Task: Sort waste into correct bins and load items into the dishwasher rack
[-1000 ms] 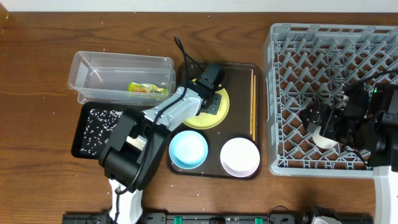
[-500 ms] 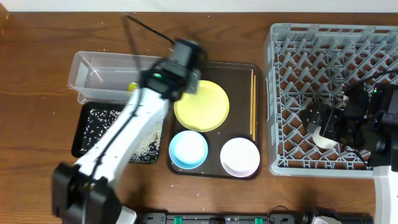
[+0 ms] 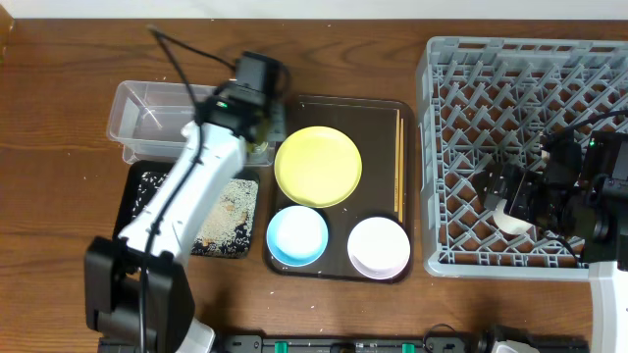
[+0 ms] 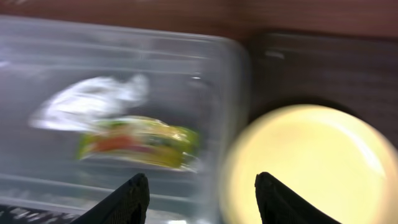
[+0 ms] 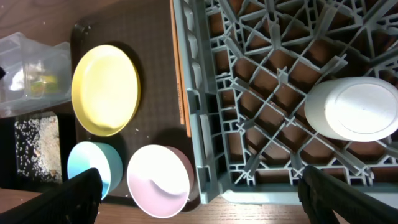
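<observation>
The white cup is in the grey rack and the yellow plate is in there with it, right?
Not quite. The cup is in the rack, but the plate lies outside it on the brown tray, as the overhead view shows.

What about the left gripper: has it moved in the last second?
Yes. Seen from overhead, the left gripper has swung left off the plate and now sits at the right end of the tub.

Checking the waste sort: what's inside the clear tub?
In the left wrist view, the clear tub holds the green-and-yellow snack wrapper and the crumpled white tissue. Overhead, the left arm covers that end of the tub, so its contents are hidden there.
</observation>
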